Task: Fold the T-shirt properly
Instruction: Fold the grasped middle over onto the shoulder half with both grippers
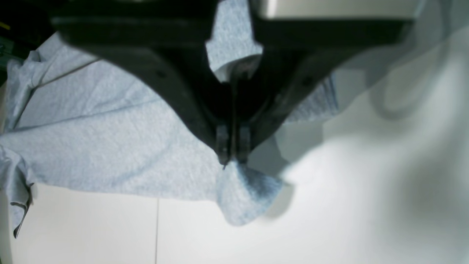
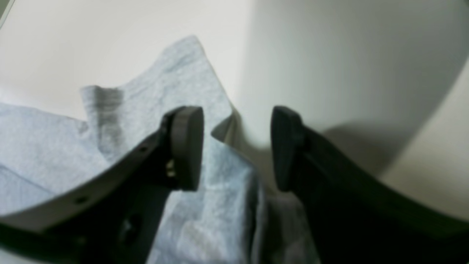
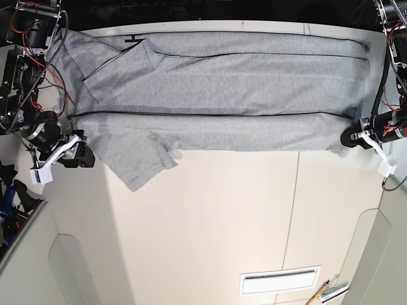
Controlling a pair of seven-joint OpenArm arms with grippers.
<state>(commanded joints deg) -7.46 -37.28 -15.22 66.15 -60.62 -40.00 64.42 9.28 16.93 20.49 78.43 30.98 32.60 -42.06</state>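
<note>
Folding the light heather-grey cotton T-shirt [image 3: 235,89], spread sideways across the pale table [image 3: 222,216], I judge an early fold in hand. My left jaws pinch its near edge; my right jaws stand spread beside fabric, needing a grip next. Its long axis runs left-right; one sleeve points nearward.

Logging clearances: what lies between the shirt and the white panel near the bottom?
Bare tabletop separates the shirt from the panel; base view.
</note>
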